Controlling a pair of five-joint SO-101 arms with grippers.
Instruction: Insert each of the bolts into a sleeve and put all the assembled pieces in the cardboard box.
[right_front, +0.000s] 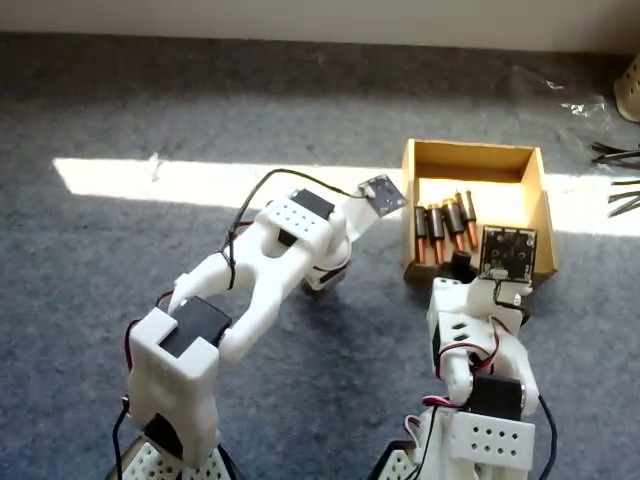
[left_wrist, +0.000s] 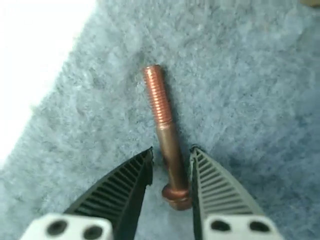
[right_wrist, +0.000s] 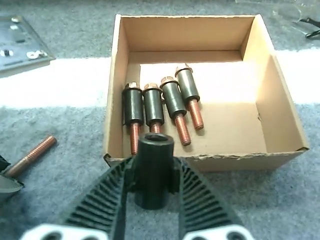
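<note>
A copper bolt (left_wrist: 165, 130) lies flat on the grey carpet, its head toward my left gripper (left_wrist: 171, 150). That gripper is open, with one finger on each side of the shaft. My right gripper (right_wrist: 153, 162) is shut on a black sleeve (right_wrist: 155, 145), held upright just in front of the cardboard box (right_wrist: 185, 32). Several assembled bolt-and-sleeve pieces (right_wrist: 162, 107) lie side by side on the box floor. From above, the box (right_front: 470, 150) sits right of centre, the sleeve (right_front: 460, 264) is at its near edge, and the left arm (right_front: 290, 240) reaches in beside it. The bolt (right_wrist: 31, 155) also lies left of the box.
A bright sunlit strip (right_front: 160, 180) crosses the carpet and the box. Black cable ties (right_front: 615, 155) and a pale object (right_front: 630, 90) lie at the far right. A grey plate (right_wrist: 20, 40) sits off the box's left side.
</note>
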